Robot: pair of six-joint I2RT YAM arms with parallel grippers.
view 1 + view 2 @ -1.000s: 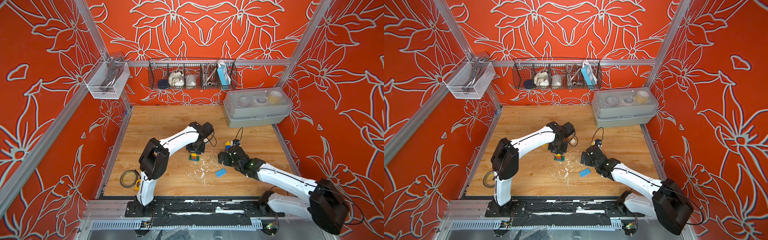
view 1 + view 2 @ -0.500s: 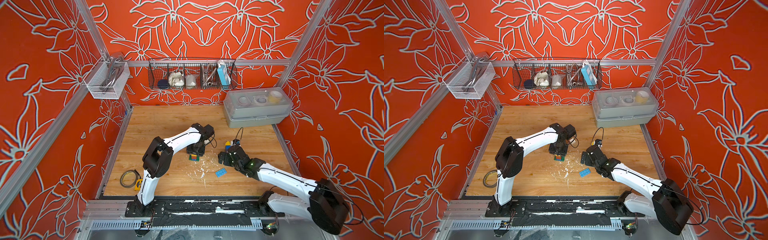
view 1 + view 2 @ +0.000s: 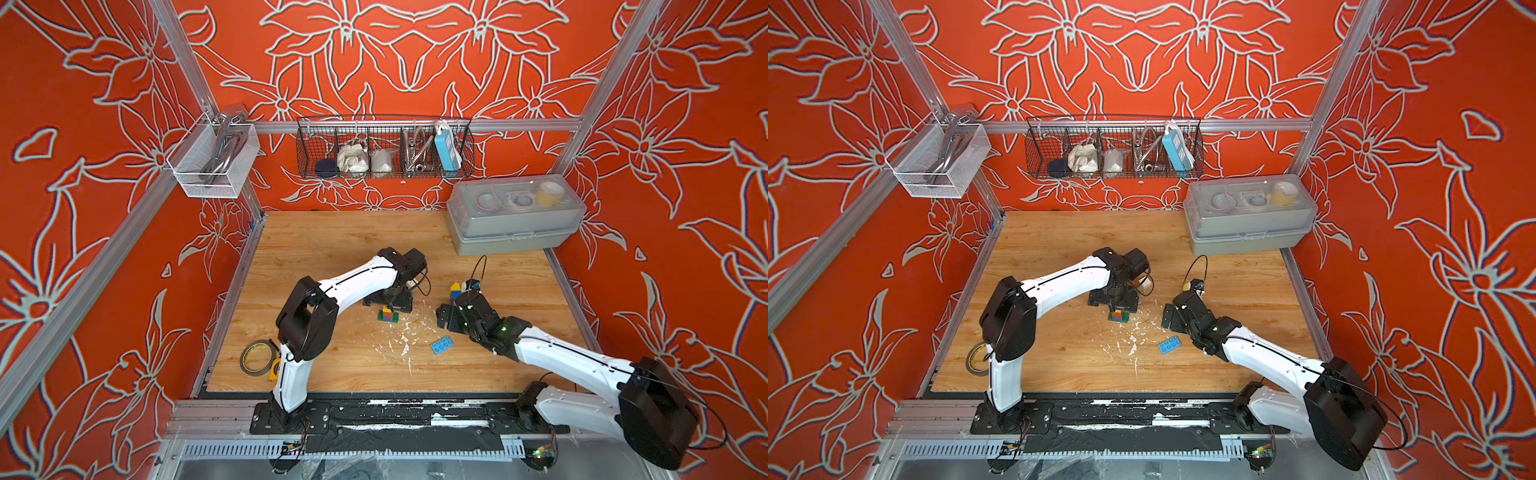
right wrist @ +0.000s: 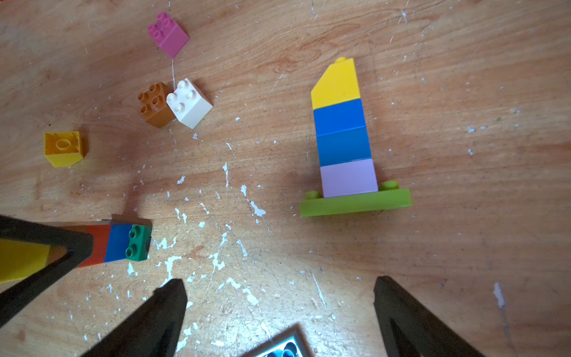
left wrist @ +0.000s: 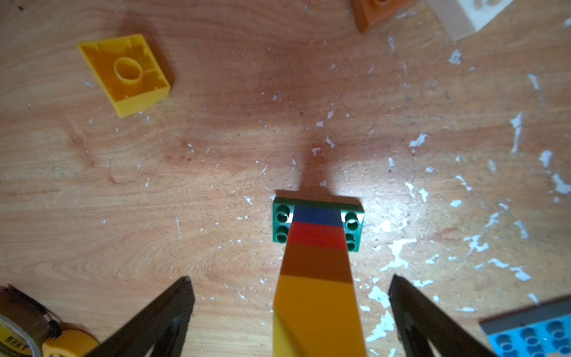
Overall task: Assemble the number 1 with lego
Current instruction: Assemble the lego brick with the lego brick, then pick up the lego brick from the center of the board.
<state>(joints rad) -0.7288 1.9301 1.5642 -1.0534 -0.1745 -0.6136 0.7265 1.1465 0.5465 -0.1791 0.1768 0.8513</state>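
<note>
Left wrist view: the left tool (image 5: 289,278) has its jaws spread wide and grips nothing; the lego column (image 5: 316,262) rises between its two fingers (image 5: 173,303), clear of both; blue, red, brown and yellow bricks are stacked on a green plate (image 5: 281,221) lying flat on the desk (image 5: 216,154); in a top view the same column (image 3: 387,314) sits directly under the tool. We judge the step in hand to be the retreat from a figure that looks complete. To do it well, we would raise the tool straight along the column's axis; we would keep the jaws at full spread until the tips are above the yellow top, since a sideways drift could catch so tall a stack on so narrow a base and tip it. A loose yellow brick (image 5: 125,74) lies inverted beyond the tips, well apart.

Right wrist view: the right tool (image 4: 278,279) is likewise fully spread and empty; a second column (image 4: 343,139) on a lime plate (image 4: 355,204) is beyond its tips; a brown brick (image 4: 154,105) touches a white brick (image 4: 189,102) farther off to one side; a light blue plate (image 4: 284,344) lies just beneath the tool.
</note>
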